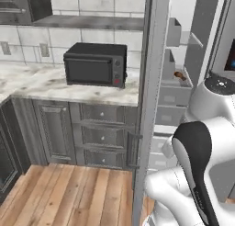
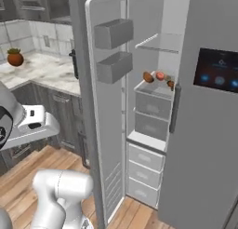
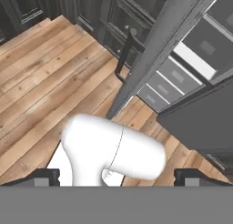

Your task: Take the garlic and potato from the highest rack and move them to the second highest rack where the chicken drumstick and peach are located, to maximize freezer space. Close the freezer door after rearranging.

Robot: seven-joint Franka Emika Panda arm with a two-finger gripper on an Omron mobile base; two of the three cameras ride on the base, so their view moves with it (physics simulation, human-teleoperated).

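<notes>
Gripper (image 3: pixel 116 177) jaws spread wide, nothing between them, aimed down at the wood floor (image 3: pixel 41 82) near the foot of the open freezer door (image 2: pixel 104 107). Inside the freezer, beyond that door, a rack (image 2: pixel 153 89) carries a brown item (image 2: pixel 148 77), a peach-coloured one (image 2: pixel 160 76) and another at its right edge; which is which, cannot tell. Microwave (image 1: pixel 95 64) sits on the counter (image 1: pixel 36 85), left of the door.

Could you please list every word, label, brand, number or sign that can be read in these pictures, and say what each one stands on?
No text can be read anywhere.
Fridge door display panel: a few glowing icons and a faint mark, too blurred to read.
Microwave: a red spot at its lower corner, no legible marking.
Wall outlets: no lettering.
</notes>
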